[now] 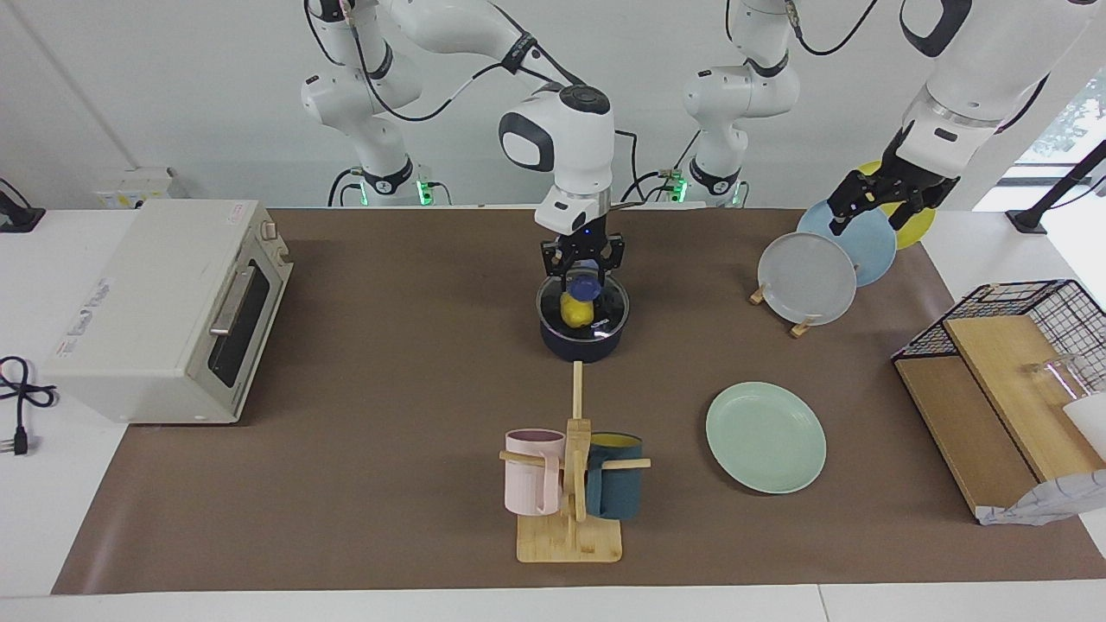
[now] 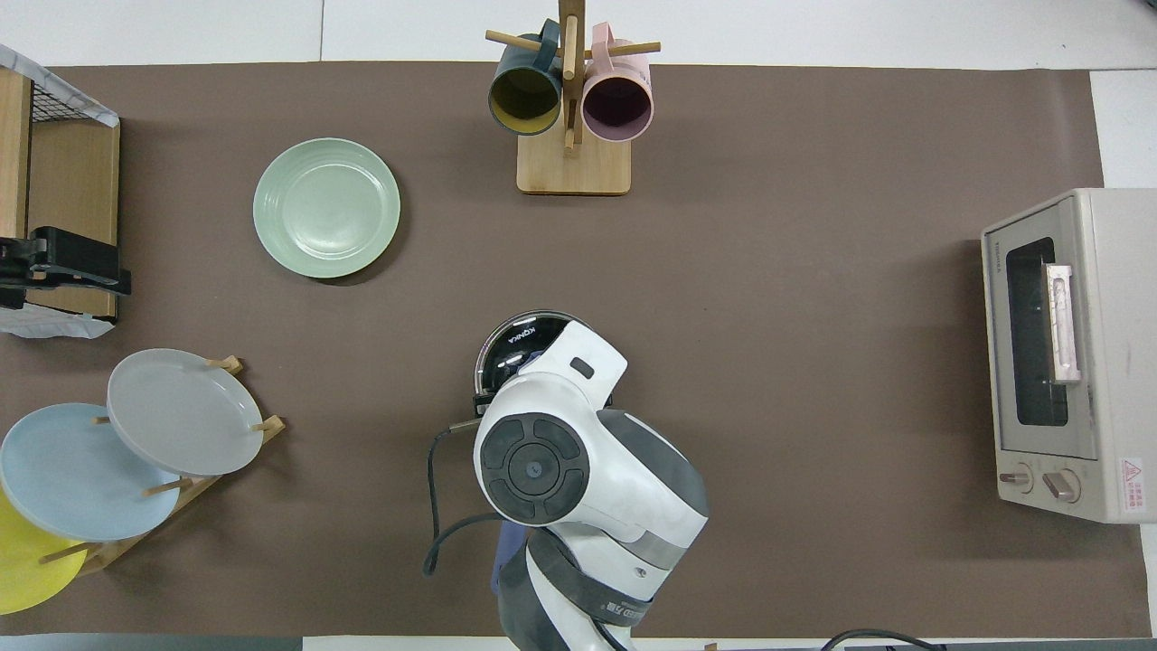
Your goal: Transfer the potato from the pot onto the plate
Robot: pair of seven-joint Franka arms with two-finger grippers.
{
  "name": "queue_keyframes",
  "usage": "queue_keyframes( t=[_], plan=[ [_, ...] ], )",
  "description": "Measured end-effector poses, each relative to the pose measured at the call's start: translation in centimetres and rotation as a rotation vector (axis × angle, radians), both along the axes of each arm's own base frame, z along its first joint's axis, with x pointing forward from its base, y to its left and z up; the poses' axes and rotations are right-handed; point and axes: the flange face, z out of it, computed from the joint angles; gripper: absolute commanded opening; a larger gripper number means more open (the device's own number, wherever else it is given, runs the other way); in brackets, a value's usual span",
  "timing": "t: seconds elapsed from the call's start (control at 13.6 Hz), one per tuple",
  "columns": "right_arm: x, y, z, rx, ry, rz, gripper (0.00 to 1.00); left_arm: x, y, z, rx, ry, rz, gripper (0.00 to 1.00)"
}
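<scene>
The right gripper [image 1: 581, 278] hangs low over the navy pot [image 1: 583, 339] at mid-table, its fingers closing around the blue knob [image 1: 583, 285] of the glass lid [image 1: 612, 318]. The yellow potato [image 1: 575, 309] sits inside, under that lid — the mint-green plate [image 1: 765, 437] lies farther from the robots, toward the left arm's end. The left gripper [image 1: 880, 207] waits, fingers spread, beside the plate rack [image 1: 804, 326].

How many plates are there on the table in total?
4. The mint-green plate lies flat near the wire basket. The grey plate, light blue plate and yellow plate stand in the wooden rack; none seems hidden.
</scene>
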Motion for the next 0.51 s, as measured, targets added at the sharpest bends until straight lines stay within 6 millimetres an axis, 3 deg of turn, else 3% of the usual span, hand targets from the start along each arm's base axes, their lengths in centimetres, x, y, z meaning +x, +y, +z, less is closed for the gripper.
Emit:
queue_keyframes(
  t=[0.22,0.51],
  plan=[
    [-0.02,0.04,0.06,0.0,-0.002,0.007,0.04,0.0,0.0,0.0,0.0,0.0,0.0,1.0],
    [0.08,0.04,0.3,-0.003,0.0,0.006,0.0,0.03,-0.01,0.03,0.0,-0.003,0.0,1.0]
  ],
)
